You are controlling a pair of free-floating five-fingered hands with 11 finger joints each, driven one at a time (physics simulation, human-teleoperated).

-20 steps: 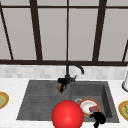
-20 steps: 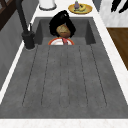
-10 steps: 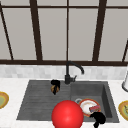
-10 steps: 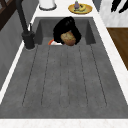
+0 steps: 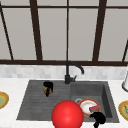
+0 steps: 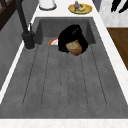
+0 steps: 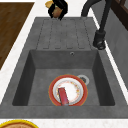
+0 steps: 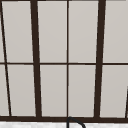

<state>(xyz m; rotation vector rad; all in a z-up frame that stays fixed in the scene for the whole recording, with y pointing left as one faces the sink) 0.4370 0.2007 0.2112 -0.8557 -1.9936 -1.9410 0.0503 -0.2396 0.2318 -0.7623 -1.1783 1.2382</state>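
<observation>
At the near edge of the sink in the front view a large red ball (image 5: 67, 115) overlaps the front rim, and just to its right the right hand (image 5: 98, 118) hangs over the near right corner of the basin; whether its fingers are spread or curled cannot be told. Behind it, on the basin floor, lies an orange-rimmed white plate (image 5: 88, 106) with a small red block (image 5: 94, 108) on its right part. The right side view looks straight down on that plate (image 7: 68, 90), shows the block (image 7: 63, 95) lying flat across its near-left part, and shows the drain (image 7: 83, 79) just past the plate's rim. Farther left, over the ribbed drainboard (image 5: 35, 102) about midway between its front and rear edges, the left hand (image 5: 48, 87) is curled round a small brown object (image 5: 47, 91). The left side view brings this close: the hand (image 6: 73, 37) wraps the brown lump (image 6: 74, 48) from above, well clear of the ribs. The black faucet (image 5: 68, 73) stands at the sink's back edge. A yellow plate (image 5: 3, 99) lies on the counter left of the sink and another (image 5: 124, 109) at the right. The upper view shows the window (image 8: 67, 60).
</observation>
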